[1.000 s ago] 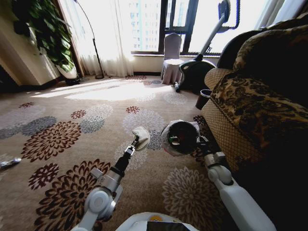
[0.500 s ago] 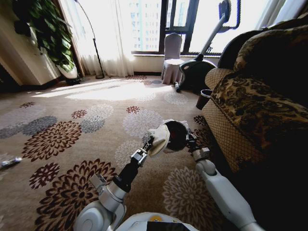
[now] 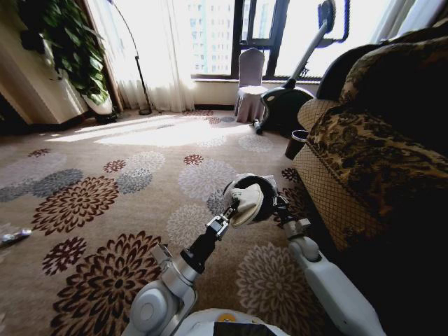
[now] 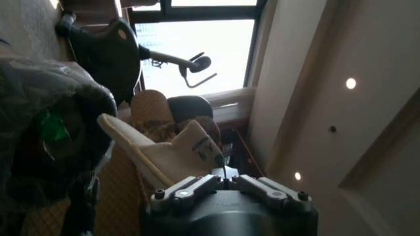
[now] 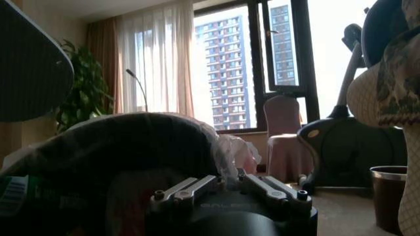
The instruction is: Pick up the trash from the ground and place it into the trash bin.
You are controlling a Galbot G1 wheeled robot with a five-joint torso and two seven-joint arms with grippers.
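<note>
Above a flower-patterned carpet (image 3: 84,203), the robot's left gripper (image 3: 236,204) holds a cream-white paper bowl right at the mouth of the trash bin (image 3: 264,187), a small black bucket with a clear plastic liner (image 3: 245,178) round its rim, which the right gripper (image 3: 280,207) carries tilted toward the robot, clamped on the bin's far side from the left arm. The head view sets the pair in the air beside a patterned sofa (image 3: 371,161), with a clear bottle (image 3: 14,238) lying on the carpet well off to the left gripper's outer side and a dark cup-shaped pot (image 3: 295,144) standing beyond the bin by the sofa's corner. The left wrist view shows what the head view hides: the bowl (image 4: 177,152) pinched in narrow jaws just ahead of the wrist, printed with faint green lettering, and a green wrapper (image 4: 54,125) already lying inside the bin (image 4: 46,147) behind the crinkled liner. The right wrist view looks along the bin's dark wall (image 5: 118,147), touching that gripper, with the liner (image 5: 233,150) bunched just past it and the pot (image 5: 387,196) on the floor farther off; a green-and-white label (image 5: 13,194) shows through the liner near the gripper's side. An exercise bike (image 3: 294,91) and a covered chair (image 3: 250,84) stand by the window beyond both grippers.
</note>
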